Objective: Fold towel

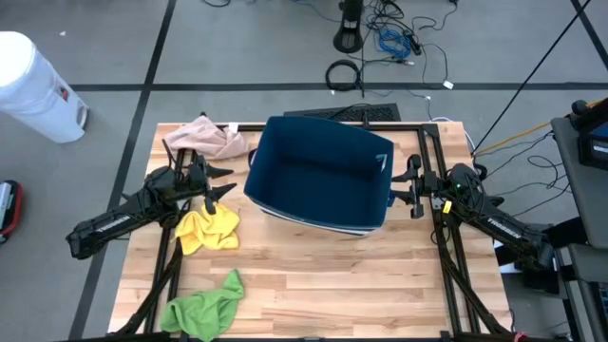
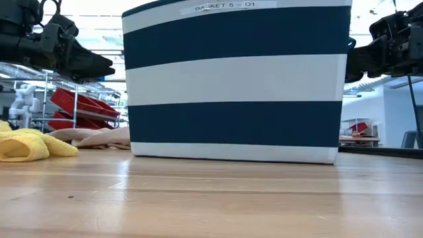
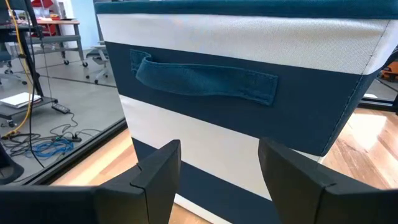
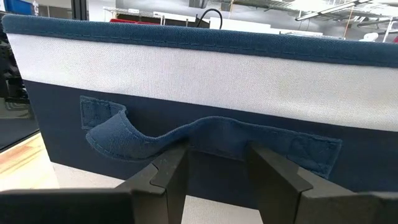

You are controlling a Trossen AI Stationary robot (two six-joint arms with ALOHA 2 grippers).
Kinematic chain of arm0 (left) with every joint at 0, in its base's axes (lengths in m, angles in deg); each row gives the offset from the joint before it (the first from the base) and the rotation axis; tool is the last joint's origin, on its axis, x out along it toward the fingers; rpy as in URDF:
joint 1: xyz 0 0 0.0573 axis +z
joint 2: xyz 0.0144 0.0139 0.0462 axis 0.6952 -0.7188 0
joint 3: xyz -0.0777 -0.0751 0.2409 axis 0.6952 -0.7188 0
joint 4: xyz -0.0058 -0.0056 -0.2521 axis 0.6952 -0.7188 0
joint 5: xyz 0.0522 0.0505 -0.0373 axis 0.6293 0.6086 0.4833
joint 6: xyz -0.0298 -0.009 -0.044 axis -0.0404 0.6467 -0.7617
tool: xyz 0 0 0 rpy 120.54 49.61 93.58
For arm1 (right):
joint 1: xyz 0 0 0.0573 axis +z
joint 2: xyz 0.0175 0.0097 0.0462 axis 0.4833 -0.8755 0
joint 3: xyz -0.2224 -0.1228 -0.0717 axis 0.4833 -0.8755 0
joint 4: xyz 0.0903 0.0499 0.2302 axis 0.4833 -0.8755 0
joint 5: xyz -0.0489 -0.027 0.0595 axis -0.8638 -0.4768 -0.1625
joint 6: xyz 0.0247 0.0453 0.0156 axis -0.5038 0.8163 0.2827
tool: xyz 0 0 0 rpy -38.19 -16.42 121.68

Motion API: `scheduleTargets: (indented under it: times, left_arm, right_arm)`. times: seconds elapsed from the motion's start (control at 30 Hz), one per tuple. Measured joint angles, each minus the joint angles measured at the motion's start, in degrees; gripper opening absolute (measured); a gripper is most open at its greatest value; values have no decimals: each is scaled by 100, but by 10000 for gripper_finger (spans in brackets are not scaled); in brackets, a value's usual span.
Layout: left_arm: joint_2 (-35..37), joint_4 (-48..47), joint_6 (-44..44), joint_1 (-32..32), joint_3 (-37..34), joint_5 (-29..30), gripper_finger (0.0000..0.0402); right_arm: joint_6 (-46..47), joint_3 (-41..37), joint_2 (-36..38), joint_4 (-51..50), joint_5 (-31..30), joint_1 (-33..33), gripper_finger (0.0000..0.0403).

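You can read one label only: a white strip (image 2: 227, 7) along the top edge of the navy-and-white striped basket (image 2: 238, 79), seen in the low view, printed "BASKET 5 - D1" as far as you can make it out. No other writing is legible in any view.

Three towels on tabletop (image 1: 313, 275), all crumpled, none folded, placed here against navy-and-white striped basket (image 1: 320, 176).
Pink-beige towel (image 1: 206, 139): loose heap, left of basket, toward its far corner, close beside it.
Yellow towel (image 1: 209, 228): bunched, left of basket's near corner, slightly apart.
Green towel (image 1: 204, 306): rumpled, well apart from basket, nearer front-left tabletop edge.
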Motion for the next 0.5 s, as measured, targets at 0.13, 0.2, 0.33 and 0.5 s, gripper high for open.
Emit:
scheduleTargets:
  times: [0.13,0.2,0.33,0.5]
  left_arm:
    - [-2,0,-1,-1,-1,-1,222]
    - [-2,0,-2,-1,-1,0,222]
    - [-1,1,151,-1,-1,203,222]
    - [0,2,125,0,-1,369,222]
  right_arm:
    - [-1,0,1,0,0,1,146]
    - [0,0,0,0,-1,1,146]
    - [1,0,2,-1,0,1,146]
    - [-1,0,0,0,1,-1,146]
